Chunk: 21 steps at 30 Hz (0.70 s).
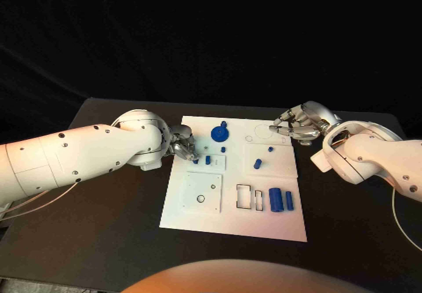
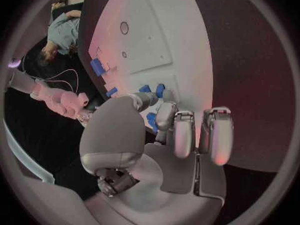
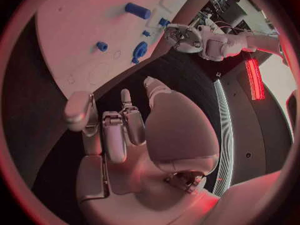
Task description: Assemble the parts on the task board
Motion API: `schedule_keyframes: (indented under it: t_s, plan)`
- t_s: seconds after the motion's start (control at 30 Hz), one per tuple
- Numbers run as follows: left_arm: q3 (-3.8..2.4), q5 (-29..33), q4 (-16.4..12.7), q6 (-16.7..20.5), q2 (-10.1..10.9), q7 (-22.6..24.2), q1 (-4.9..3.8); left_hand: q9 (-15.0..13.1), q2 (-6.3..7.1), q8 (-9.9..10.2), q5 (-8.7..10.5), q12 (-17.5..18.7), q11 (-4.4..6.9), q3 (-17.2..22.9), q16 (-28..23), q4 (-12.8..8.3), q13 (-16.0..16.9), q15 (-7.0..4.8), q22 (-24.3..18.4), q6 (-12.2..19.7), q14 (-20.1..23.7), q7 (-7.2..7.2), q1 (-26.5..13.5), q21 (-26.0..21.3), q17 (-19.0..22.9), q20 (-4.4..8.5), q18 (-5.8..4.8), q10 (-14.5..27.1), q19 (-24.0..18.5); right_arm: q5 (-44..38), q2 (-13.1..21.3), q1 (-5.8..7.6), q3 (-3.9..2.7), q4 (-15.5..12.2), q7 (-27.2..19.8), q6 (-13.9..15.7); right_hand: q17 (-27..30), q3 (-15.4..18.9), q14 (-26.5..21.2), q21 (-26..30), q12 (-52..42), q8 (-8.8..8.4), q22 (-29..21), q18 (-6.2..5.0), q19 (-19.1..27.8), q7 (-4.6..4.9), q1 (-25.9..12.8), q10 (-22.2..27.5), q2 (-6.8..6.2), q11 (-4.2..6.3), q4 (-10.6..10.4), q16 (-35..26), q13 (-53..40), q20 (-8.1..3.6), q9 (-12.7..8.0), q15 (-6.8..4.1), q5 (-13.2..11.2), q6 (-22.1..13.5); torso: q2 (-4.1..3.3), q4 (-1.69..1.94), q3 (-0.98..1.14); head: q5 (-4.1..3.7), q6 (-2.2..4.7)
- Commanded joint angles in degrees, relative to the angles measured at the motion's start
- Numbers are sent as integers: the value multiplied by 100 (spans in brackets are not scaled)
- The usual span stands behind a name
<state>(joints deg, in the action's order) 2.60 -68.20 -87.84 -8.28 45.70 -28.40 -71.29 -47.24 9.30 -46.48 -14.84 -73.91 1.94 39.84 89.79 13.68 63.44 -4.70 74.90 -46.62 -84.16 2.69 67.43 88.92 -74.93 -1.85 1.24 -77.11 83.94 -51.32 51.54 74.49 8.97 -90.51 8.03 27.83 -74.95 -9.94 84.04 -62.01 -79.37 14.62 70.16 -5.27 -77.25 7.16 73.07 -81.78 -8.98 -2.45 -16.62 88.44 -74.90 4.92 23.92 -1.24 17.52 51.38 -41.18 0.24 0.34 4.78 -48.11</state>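
The left hand point(image 1: 183, 146) sits at the left edge of the white task board point(image 1: 264, 226), its fingers point(image 2: 181, 135) curled in near a small blue peg point(image 1: 207, 160) that stands in a raised square plate; the pictures do not settle whether it grips anything. The board lies in the middle of the black table point(image 1: 105, 244), its long axis running away from the robot.

Eight blue parts can be counted on the board. Just right of the left hand are a small blue piece point(image 1: 195, 162) and the peg. Beyond them lies a round blue disc point(image 1: 219, 133) with a stub pointing toward the far edge, and a tiny blue stud point(image 1: 223, 149) sits just below it. Further right, a short blue cylinder point(image 1: 258, 163) lies tilted below another small blue piece, its long axis leaning slightly to the right. Near the board's right edge, two longer blue cylinders point(image 1: 276, 199) lie side by side, both pointing away from the robot; the right one point(image 1: 289, 200) is thinner.

Two empty rectangular frames point(image 1: 244, 196) lie left of that pair.

The right hand point(image 1: 294, 127) hovers over the board's far right corner, fingers point(image 3: 115, 135) bent inward with nothing in them.
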Motion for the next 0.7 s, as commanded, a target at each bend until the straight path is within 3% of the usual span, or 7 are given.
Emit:
schedule_keyframes:
  t_s: [0.03,0.4,0.7]
  plan:
    - [27,264,25,-203,-7,-105,34,-14,70,38,-25,25,11,710,21,-722,-17,-39,1438,23,-584,-56,-180,-5,-1507,41,-89,-8,526,-27,4,-4,0,-5,-5,-25,-1043,-28,485,20,28,39,-4,-114,30,-3,-42,43,-1,-3,-1,-20,-308,-27,8,-24,39,-46,3,2,3,-9,-13]
    - [28,392,92,-101,-31,-220,34,7,215,138,-94,48,68,-103,21,-243,-41,-90,1444,-130,-584,-129,-652,-3,-1507,89,-91,20,531,-26,15,-3,0,-6,-8,-24,-1047,-30,486,14,30,39,2,-112,27,-3,-43,44,-11,-3,1,-19,-306,-28,9,-24,37,-50,4,-1,4,-6,-9]
    - [28,413,147,-38,-59,-310,33,19,242,206,-145,55,60,-547,21,50,-44,-87,1445,-171,-584,-117,-765,-6,-1507,94,-91,28,530,-23,25,-3,0,-13,1,-52,-1050,-32,487,1,24,41,11,-109,20,-4,-43,39,-17,-3,2,-18,-313,-28,10,-24,36,-50,2,-2,4,-13,3]
